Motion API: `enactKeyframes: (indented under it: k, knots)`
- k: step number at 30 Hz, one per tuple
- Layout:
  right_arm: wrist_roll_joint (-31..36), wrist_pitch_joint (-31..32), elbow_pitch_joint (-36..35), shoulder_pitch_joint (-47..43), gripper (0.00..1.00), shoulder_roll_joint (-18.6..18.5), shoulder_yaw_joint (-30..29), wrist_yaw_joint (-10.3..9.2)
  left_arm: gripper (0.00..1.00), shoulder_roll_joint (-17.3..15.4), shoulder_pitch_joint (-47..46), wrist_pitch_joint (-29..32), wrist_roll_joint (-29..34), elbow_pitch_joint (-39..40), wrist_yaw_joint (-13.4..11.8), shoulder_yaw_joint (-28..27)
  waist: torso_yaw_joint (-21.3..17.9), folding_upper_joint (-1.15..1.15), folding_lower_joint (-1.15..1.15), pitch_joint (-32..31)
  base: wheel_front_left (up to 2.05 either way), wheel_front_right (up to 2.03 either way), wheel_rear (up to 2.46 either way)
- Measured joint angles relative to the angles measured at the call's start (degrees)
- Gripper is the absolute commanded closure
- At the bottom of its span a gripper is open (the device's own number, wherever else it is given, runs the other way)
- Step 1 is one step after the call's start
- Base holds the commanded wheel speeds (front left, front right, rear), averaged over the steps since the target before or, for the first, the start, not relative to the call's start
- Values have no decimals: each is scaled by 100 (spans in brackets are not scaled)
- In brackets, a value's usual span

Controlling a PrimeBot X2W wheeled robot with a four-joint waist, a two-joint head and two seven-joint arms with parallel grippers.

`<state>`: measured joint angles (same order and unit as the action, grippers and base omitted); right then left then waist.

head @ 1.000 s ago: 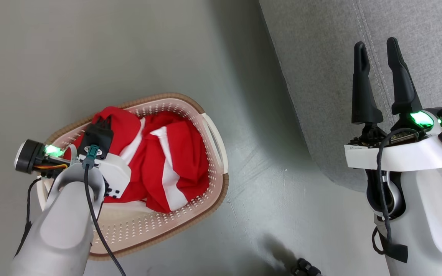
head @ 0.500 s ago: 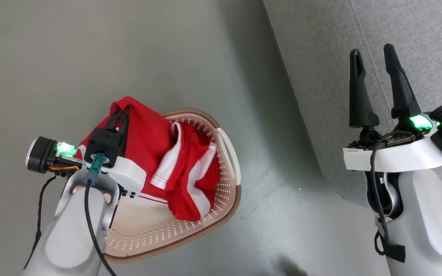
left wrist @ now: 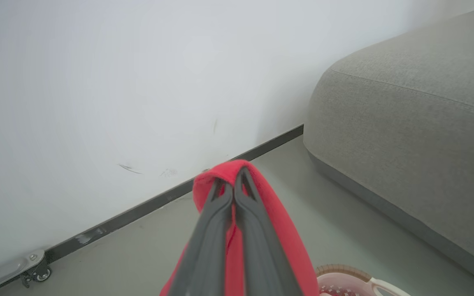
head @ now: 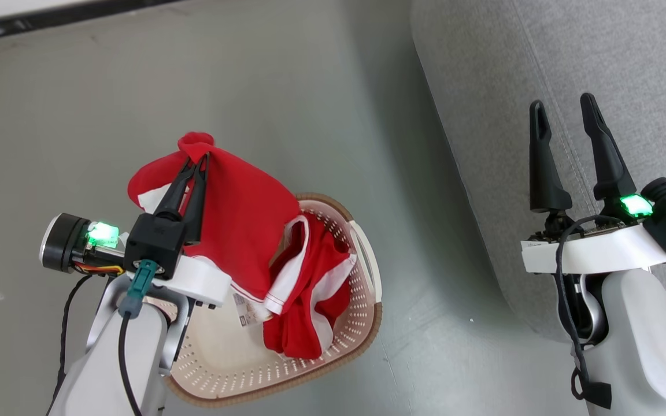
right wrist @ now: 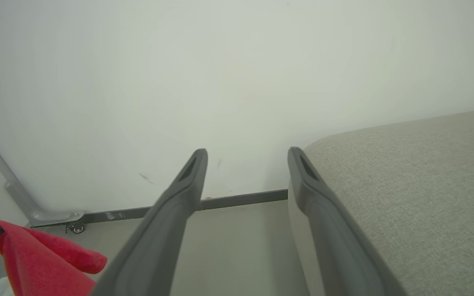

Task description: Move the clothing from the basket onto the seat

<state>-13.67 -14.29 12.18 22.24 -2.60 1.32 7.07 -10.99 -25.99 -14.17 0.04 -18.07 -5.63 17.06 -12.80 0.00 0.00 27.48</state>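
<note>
One garment [head: 240,214] hangs from left hand [head: 197,163] — more clothing [head: 304,329] in basket [head: 362,329].

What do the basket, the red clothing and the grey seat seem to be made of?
The basket: probably smooth cream plastic, moulded with rows of small holes, and a brown, woven-looking rim. The clothing: soft matte fabric, since it folds and drapes. The seat: grey woven cloth with visible weave and a stitched seam.

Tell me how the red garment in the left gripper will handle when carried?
Probably floppy: the red garment hangs in folds from the left gripper. Likely light: one small pinch holds it up. Its hem hangs near the other clothing in the basket, so may snag.
</note>
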Motion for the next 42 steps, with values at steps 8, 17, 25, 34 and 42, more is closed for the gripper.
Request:
enactKeyframes:
  k: [8, 17, 25, 34, 42]
  knots:
    - [83, 0, 85, -177, 0, -9, -38, 0, 100, -41, 162, -4, -33, 621, 2, 33, 134, 0, 0, -403, 0, 0, 0]
    - [212, 0, 187, -388, 0, -134, 102, 0, 100, -102, 168, -5, -42, 1117, 97, 94, 234, 0, 0, -865, 0, 0, 0]
    - [279, 0, 304, -450, 0, -449, 611, 0, 100, -180, 168, -33, -45, 1390, 270, 178, 295, 0, 0, -1265, 0, 0, 0]
    - [132, 65, 359, -439, 0, -755, 1214, 0, 100, -218, 156, -48, -168, 1519, 575, 325, 356, 0, 0, -1646, 0, 0, 0]
    - [-200, 420, 385, -331, 0, -1194, 1931, 0, 100, -325, 154, -48, -196, 1427, 927, 598, 413, 0, 0, -1989, 0, 0, 0]
